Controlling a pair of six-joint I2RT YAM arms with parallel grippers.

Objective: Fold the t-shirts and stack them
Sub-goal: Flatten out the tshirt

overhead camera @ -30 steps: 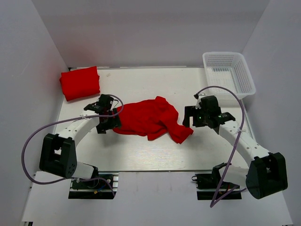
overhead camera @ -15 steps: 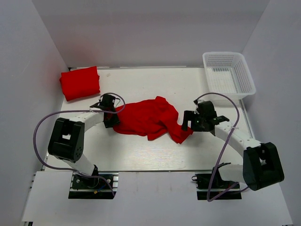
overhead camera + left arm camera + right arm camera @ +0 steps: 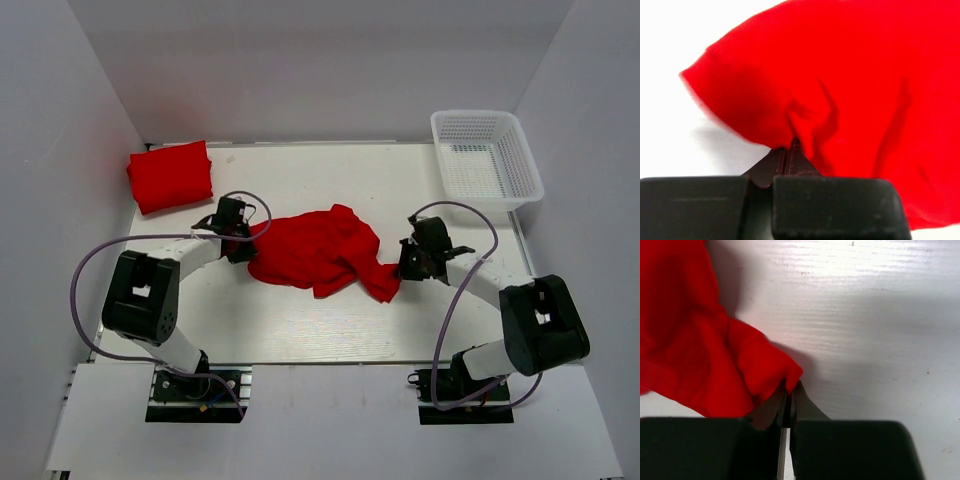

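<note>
Overhead view, worktop (image 3: 300, 330) white.

- One folded t-shirt (image 3: 170, 176), red, lay as a neat square pad out at ten o'clock on the worktop, well apart from both arms. Judged: that one finished, and the likely base of the stack.
- A second, loose t-shirt (image 3: 320, 250), lay bunched and rumpled at mid-worktop, a lobe trailing off toward four o'clock. No fold in it yet; sleeves and hem could not be told apart in the heap.
- Left gripper (image 3: 246, 246) was low at the nine o'clock edge of the loose t-shirt. Its wrist view showed the jaws clenched on a pinch of red cloth, which puckered up from the tips.
- Right gripper (image 3: 401, 264) was at the trailing lobe, about four o'clock of the heap. Its jaws were likewise closed tight on a small corner of cloth, the rest draping away to the left in its wrist view.
- White lattice basket (image 3: 475, 116) stood at two o'clock; nothing red seen inside it.

Judgement: roughly half done at best. Left to do: spread the held shirt flat, fold it, carry it onto the pad at ten o'clock. Whether more shirts are to come could not be told.
</note>
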